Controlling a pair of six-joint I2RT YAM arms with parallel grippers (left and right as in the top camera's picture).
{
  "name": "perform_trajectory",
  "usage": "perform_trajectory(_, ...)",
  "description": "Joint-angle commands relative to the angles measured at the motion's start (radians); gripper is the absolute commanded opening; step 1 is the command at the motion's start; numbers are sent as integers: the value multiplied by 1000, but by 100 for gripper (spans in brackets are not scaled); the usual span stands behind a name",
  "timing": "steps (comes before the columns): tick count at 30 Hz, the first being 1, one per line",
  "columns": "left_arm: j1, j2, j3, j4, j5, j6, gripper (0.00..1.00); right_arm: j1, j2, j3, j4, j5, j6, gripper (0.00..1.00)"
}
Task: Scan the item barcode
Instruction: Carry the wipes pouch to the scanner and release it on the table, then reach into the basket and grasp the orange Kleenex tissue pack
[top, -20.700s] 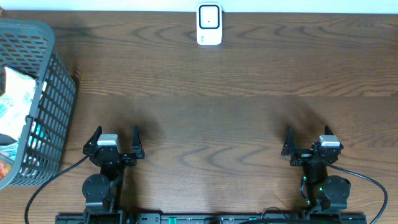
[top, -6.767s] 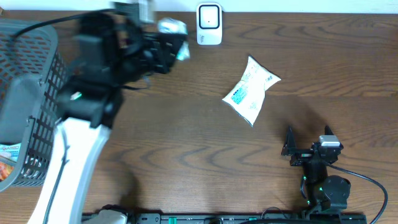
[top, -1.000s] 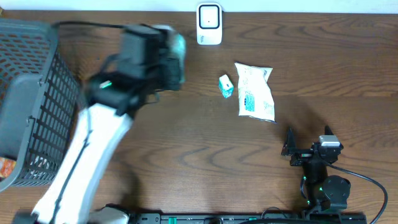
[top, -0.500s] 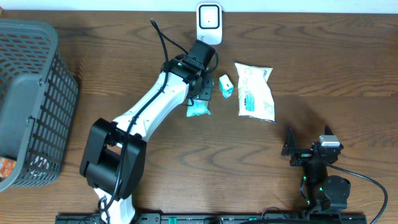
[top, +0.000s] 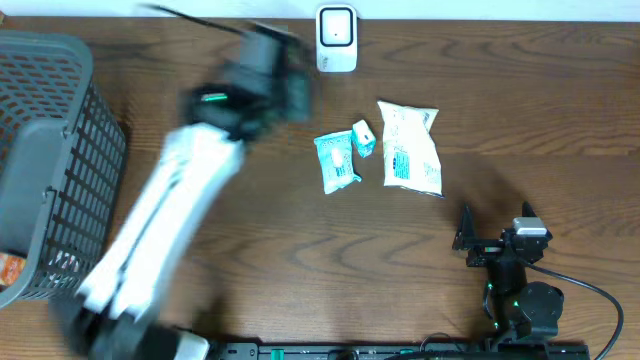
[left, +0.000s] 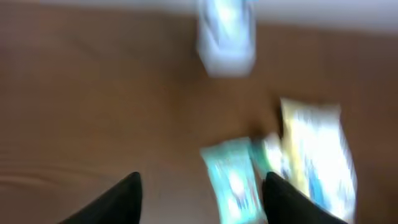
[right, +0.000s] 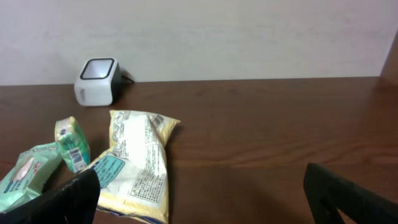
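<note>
Left gripper (left: 202, 182) fingers spread, nothing between (motion blur). Arm swinging away, left of white barcode scanner (top: 337, 38). Right gripper (top: 495, 230) fingers wide apart, empty, idle.

Teal plastic packet (top: 335, 160) just released, lies flat in front of scanner. It sits just beside small green box (top: 363, 138) and white-yellow snack bag (top: 410, 146): 3 items out.

Its scan looks done. Grey mesh basket (top: 60, 170), far left of scanner, likely next.

0.5 s earlier: gripper low over packet.

Three packaged items are shown on the table (top: 560, 120): one teal packet (top: 336, 160), one small green-and-white packet (top: 363, 138) and one large white-and-yellow bag (top: 411, 146). One barcode scanner (top: 337, 38) and one mesh basket (top: 70, 150) are counted, with one orange item (top: 8, 270) glimpsed inside. Two robot arms are seen: the left arm (top: 165, 225) and the right arm (top: 515, 270).
</note>
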Motion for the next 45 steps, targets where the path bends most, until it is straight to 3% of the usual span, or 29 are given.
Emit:
perform_trajectory(1,190,-212,53,-1,-241,19,66,-4,-1,0,-5,3,10,99)
perform_trajectory(5,480,-315,52,-24,-352,8,73,-4,-1,0,-5,3,10,99)
perform_trajectory(10,848,-307,48,-109,-354,-139,85,-4,-1,0,-5,3,10,99)
perform_trajectory(14,1023,-245,9,-165,-351,-230,86,-4,-1,0,-5,3,10,99)
perform_trajectory(29,1104,194,-50,-249,-416,-172,86,-4,-1,0,-5,3,10,99)
perform_trajectory(34,1151,325,-50,-303,-417,-248,86,-4,-1,0,-5,3,10,99)
perform_trajectory(45,1223,447,-53,-266,-366,-174,86,-4,-1,0,-5,3,10,99)
